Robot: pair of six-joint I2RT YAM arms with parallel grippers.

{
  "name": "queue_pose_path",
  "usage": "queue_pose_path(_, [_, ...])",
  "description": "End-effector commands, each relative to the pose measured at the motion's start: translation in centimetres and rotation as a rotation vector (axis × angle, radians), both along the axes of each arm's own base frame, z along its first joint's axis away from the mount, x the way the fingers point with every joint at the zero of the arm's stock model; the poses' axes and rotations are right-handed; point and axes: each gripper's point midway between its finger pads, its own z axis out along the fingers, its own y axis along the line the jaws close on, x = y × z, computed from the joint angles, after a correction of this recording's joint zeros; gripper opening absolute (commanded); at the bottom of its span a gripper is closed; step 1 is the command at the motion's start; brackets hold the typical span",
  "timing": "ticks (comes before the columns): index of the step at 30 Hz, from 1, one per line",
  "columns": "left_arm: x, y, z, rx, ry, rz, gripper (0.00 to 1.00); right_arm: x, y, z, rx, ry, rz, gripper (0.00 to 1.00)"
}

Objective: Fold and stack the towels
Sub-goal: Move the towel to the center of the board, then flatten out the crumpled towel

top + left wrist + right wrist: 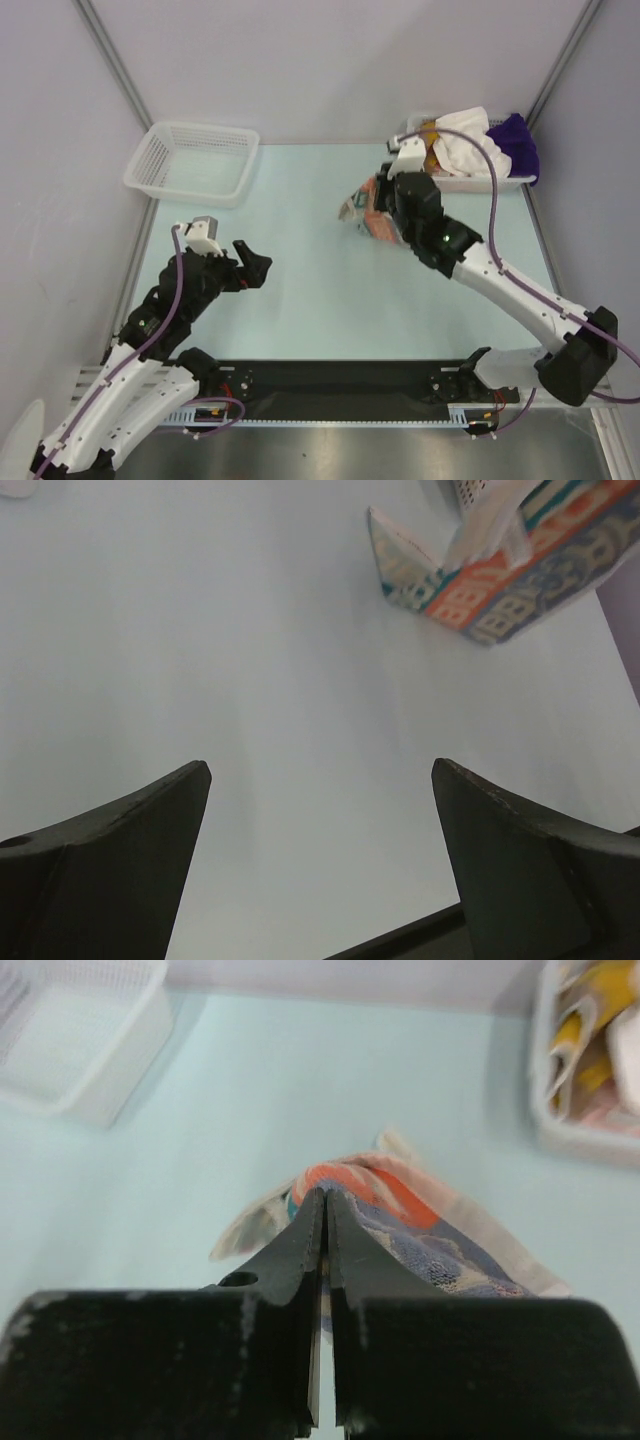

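Observation:
My right gripper (385, 205) (326, 1195) is shut on the orange-teal-white print towel (362, 212) (400, 1210) and holds it bunched over the table's middle right. The towel also shows in the left wrist view (500, 580) at the top right. My left gripper (255, 265) (320, 770) is open and empty above bare table at the left. A white towel (470, 140), a purple towel (515, 140) and a mustard one (432, 135) lie heaped in the basket at the back right.
An empty white mesh basket (192, 162) stands at the back left. The white basket (480, 183) holding the towel heap stands at the back right. Grey walls close in the table on three sides.

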Motion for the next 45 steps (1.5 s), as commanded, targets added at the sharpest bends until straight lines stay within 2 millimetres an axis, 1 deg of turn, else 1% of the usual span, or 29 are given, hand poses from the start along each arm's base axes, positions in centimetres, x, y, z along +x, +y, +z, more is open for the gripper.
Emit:
queue_pose_path(1, [0.8, -1.0, -0.3, -0.101, 0.007, 0.026, 1.0, -4.8, 3.5, -3.4, 0.109, 0.063, 0.191, 0.0])
queue_pose_path(2, [0.9, -1.1, -0.7, -0.105, 0.016, 0.027, 1.0, -6.0, 4.4, -4.9, 0.103, 0.082, 0.236, 0.0])
queue_pose_path(3, [1.1, -1.4, -1.0, -0.116, 0.02, 0.023, 1.0, -7.6, 4.5, -9.6, 0.058, 0.161, 0.256, 0.0])
queue_pose_path(4, [1.3, -1.8, -2.5, -0.11, 0.059, 0.02, 1.0, -9.4, 6.2, -9.8, 0.08, 0.145, 0.322, 0.0])
queue_pose_path(7, [1.4, -2.8, -5.1, -0.113, 0.123, -0.008, 1.0, -14.3, 8.2, -15.5, 0.032, 0.224, 0.431, 0.04])
queue_pose_path(12, [2.2, -4.6, -9.3, -0.12, 0.197, -0.039, 1.0, -19.2, 8.1, -18.0, 0.003, 0.277, 0.466, 0.26])
queue_pose_path(15, [3.5, -5.2, -10.9, -0.093, 0.219, -0.015, 1.0, -19.4, 5.5, -16.1, 0.035, 0.262, 0.385, 0.46])
queue_pose_path(17, [4.9, -5.9, -10.4, -0.072, 0.196, -0.002, 1.0, -18.4, 3.1, -14.0, 0.103, 0.241, 0.283, 0.51])
queue_pose_path(19, [6.1, -7.0, -11.5, -0.023, 0.222, -0.012, 0.98, -16.4, -0.1, -14.1, 0.111, 0.247, 0.15, 0.56])
queue_pose_path(20, [7.3, -8.0, -10.1, -0.028, 0.194, -0.022, 0.97, -15.5, -1.4, -13.8, 0.124, 0.25, 0.089, 0.56])
queue_pose_path(21, [8.2, -8.8, -9.4, -0.029, 0.171, -0.036, 0.96, -13.6, -4.4, -14.5, 0.127, 0.283, -0.031, 0.52])
queue_pose_path(22, [9.1, -9.5, -10.5, 0.021, 0.177, -0.06, 0.97, -12.8, -5.6, -14.8, 0.133, 0.301, -0.08, 0.5])
queue_pose_path(23, [10.8, -10.8, -8.3, 0.016, 0.131, -0.085, 0.97, -12.1, -6.4, -15.4, 0.143, 0.329, -0.102, 0.48])
queue_pose_path(24, [11.7, -11.3, -8.6, 0.077, 0.128, -0.122, 0.97, -11.2, -7.1, -16.1, 0.137, 0.346, -0.122, 0.48])
queue_pose_path(25, [12.9, -12.2, -10.1, 0.126, 0.154, -0.148, 0.95, -9.7, -9.7, -16.5, 0.154, 0.356, -0.207, 0.47])
queue_pose_path(26, [14.2, -13.7, -8.6, 0.131, 0.134, -0.182, 0.95, -9.1, -10.0, -17.1, 0.153, 0.374, -0.207, 0.46])
queue_pose_path(28, [15.9, -15.1, -8.9, 0.17, 0.116, -0.241, 0.96, -7.2, -12.6, -18.8, 0.143, 0.41, -0.298, 0.41])
queue_pose_path(29, [17.7, -16.5, -9.5, 0.186, 0.121, -0.263, 0.96, -6.7, -12.8, -19.6, 0.143, 0.434, -0.296, 0.4])
queue_pose_path(33, [20.8, -20.0, -10.3, 0.213, 0.113, -0.36, 0.97, -3.6, -13.8, -22.2, 0.13, 0.464, -0.349, 0.39])
queue_pose_path(34, [21.6, -20.5, -10.1, 0.213, 0.102, -0.36, 0.99, -2.9, -13.7, -22.7, 0.125, 0.474, -0.356, 0.39])
queue_pose_path(35, [23.0, -21.5, -8.5, 0.199, 0.061, -0.358, 0.99, -2.3, -13.8, -24.4, 0.105, 0.52, -0.374, 0.38])
queue_pose_path(36, [23.6, -21.6, -11.6, 0.24, 0.123, -0.355, 1.0, -1.7, -13.7, -25.1, 0.095, 0.533, -0.383, 0.38])
queue_pose_path(37, [25.4, -22.4, -9.8, 0.236, 0.085, -0.329, 1.0, -1.0, -13.6, -25.3, 0.093, 0.536, -0.39, 0.37])
queue_pose_path(39, [26.4, -22.8, -12.9, 0.267, 0.141, -0.32, 1.0, -0.3, -13.7, -27.1, 0.073, 0.567, -0.417, 0.38])
queue_pose_path(41, [27.9, -23.9, -12.4, 0.252, 0.112, -0.327, 1.0, 0.1, -14.0, -27.7, 0.071, 0.566, -0.443, 0.38])
queue_pose_path(42, [28.2, -24.1, -14.0, 0.256, 0.137, -0.326, 1.0, 0.3, -14.1, -28.0, 0.075, 0.566, -0.452, 0.39])
queue_pose_path(43, [28.6, -24.3, -14.5, 0.259, 0.146, -0.315, 1.0, 0.4, -14.1, -28.1, 0.076, 0.567, -0.453, 0.4])
queue_pose_path(44, [29.6, -25.0, -13.2, 0.246, 0.12, -0.306, 0.99, 0.5, -14.3, -28.3, 0.076, 0.565, -0.464, 0.4])
queue_pose_path(45, [29.9, -24.6, -14.3, 0.274, 0.153, -0.283, 0.97, 0.7, -14.4, -28.5, 0.078, 0.566, -0.473, 0.41])
